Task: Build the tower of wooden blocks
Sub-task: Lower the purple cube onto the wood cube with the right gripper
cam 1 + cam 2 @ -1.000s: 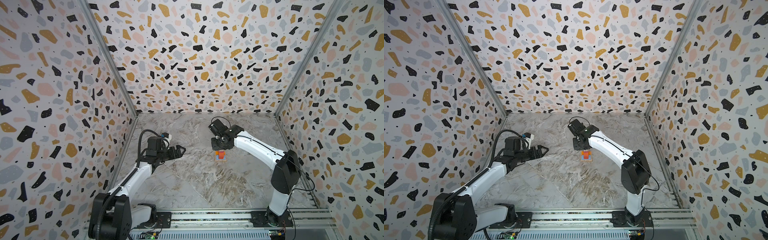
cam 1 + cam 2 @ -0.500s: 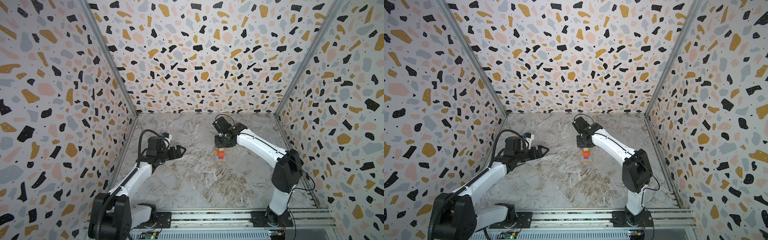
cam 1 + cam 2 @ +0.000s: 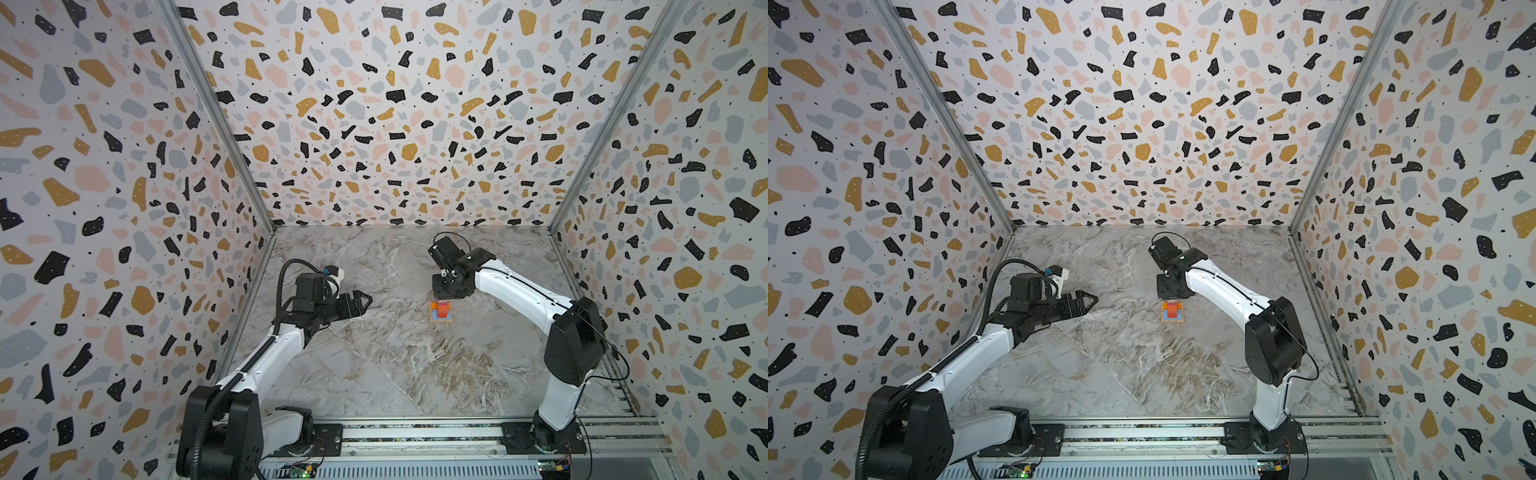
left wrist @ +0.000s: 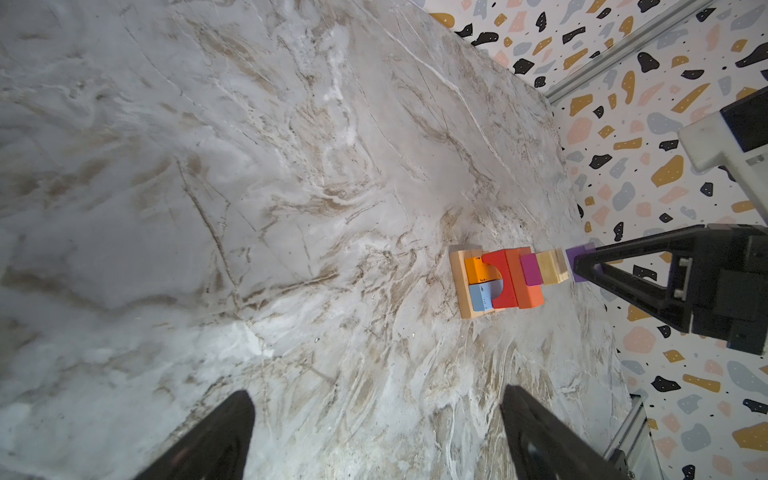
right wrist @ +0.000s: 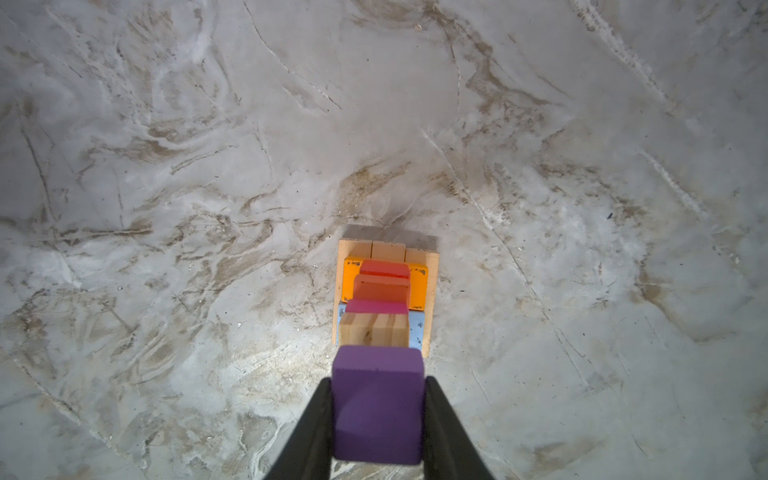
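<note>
**Item 1, tower**: stands near the middle of the worktop. Seen by the left wrist camera, from the bottom up:
- tan plank base
- orange block and blue block, side by side
- red arch
- orange-red block
- magenta block
- pale wood block on top

**Item 2, purple cube**: sits right over the pale wood block. Whether the two touch cannot be told.

**Item 3, right end effector**: points down over the tower, its fingers closed narrowly on two opposite faces of the purple cube. In both top views its black wrist covers the tower's far edge and hides the cube.

**Item 4, left end effector**: jaws spread wide, holding nothing. It hangs over the worktop well to the left of the tower, aimed towards it, with only marbled surface between them.

**Item 5, surroundings**:
- Terrazzo-patterned walls close in the worktop on three sides.
- A metal rail along the near edge carries both arm bases.
</note>
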{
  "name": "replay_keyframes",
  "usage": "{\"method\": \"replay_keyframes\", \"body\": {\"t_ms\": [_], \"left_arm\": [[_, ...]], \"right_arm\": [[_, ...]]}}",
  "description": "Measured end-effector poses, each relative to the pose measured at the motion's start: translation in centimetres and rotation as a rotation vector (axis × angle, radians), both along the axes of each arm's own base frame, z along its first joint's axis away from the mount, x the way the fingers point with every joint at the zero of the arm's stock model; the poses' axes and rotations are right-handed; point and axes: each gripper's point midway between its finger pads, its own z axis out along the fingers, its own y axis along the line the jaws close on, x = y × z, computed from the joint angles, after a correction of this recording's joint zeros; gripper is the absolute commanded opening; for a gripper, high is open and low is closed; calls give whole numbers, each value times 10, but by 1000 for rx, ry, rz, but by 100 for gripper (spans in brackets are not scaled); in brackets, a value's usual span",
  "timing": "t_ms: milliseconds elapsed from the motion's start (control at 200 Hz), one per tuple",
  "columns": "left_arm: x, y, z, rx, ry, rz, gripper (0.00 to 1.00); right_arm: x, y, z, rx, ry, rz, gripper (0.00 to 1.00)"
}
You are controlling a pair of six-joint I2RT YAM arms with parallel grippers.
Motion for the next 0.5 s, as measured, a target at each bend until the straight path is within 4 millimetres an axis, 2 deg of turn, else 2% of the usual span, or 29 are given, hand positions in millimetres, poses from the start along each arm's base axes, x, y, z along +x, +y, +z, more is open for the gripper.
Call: {"method": "replay_keyframes", "body": {"t_ms": [501], "left_arm": [[0, 0, 0, 0, 0, -1, 94]], "right_arm": [[2, 4, -1, 17, -7, 3, 27]]}}
